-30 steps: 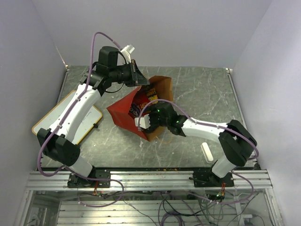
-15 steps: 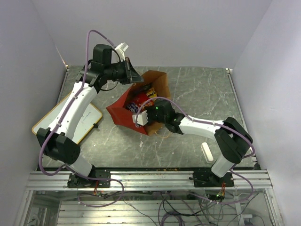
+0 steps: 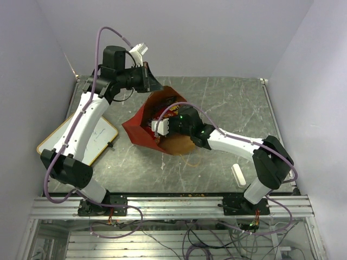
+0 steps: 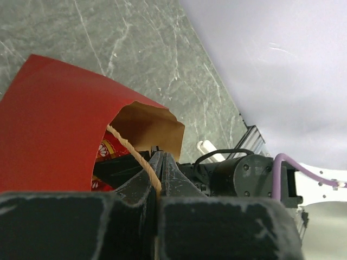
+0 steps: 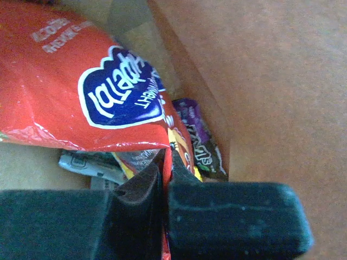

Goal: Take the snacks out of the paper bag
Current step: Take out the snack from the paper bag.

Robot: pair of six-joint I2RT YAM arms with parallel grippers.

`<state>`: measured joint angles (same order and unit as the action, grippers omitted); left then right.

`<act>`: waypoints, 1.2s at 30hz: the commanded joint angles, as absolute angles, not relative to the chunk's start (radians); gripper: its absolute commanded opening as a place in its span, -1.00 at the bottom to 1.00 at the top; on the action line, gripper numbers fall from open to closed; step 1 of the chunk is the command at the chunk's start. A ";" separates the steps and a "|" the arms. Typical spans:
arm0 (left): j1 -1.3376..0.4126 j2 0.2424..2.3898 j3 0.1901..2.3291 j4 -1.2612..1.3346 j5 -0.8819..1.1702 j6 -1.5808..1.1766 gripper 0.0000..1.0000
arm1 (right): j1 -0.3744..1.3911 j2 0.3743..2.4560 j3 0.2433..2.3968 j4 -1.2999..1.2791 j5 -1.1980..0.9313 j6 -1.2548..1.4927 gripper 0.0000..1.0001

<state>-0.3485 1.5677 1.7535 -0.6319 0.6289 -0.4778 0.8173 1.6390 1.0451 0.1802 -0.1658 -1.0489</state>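
Grey-green marble table (image 3: 233, 108), plain pale walls on 3 sides. Paper bag (image 3: 138, 127) sits left of table centre, red outside, brown inside, tipped with its open mouth toward the right arm. Left gripper (image 3: 153, 84) hangs over the bag's far rim, jaws fully closed on 1 tan loop handle (image 4: 129, 147). Its wrist view shows the cord running straight into the pinch between the 2 fingers, with the red bag wall left of it. Right gripper (image 5: 165, 173) is reached in through the bag mouth, jaws closed and clamped on the lower edge of the red packet (image 5: 59, 92); red foil shows in the slit between the fingers. Packet carries a blue logo with white lettering and lies against the brown inner wall, all of it inside the bag. Beside it are a purple wrapper (image 5: 198, 127) in the bag's inner corner and a silver wrapper (image 5: 87, 162) just left of the fingers. Cannot tell how many more small ones lie under the packet. Yellow-framed whiteboard (image 3: 103, 138) lies at the left table edge under the left arm. White oblong block (image 3: 237, 175) is near the right arm's base, well apart from the bag.
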 commanded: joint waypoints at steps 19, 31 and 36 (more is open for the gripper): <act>-0.342 1.494 1.597 -0.498 0.714 -0.619 -0.86 | 0.818 1.379 1.274 0.045 0.043 -0.763 -1.00; -0.342 1.493 1.646 -0.562 0.686 -0.642 -0.86 | 0.818 1.329 1.575 -0.136 0.323 -0.446 -1.00; -0.341 1.514 1.654 -0.598 0.682 -0.636 -0.86 | 0.818 1.327 1.728 -0.237 0.539 -0.339 -1.00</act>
<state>-0.3473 1.5204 1.6310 -0.5739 0.6842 -0.6346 0.8223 1.3773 1.6047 -0.3069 0.3023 -0.4629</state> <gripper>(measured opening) 0.075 0.004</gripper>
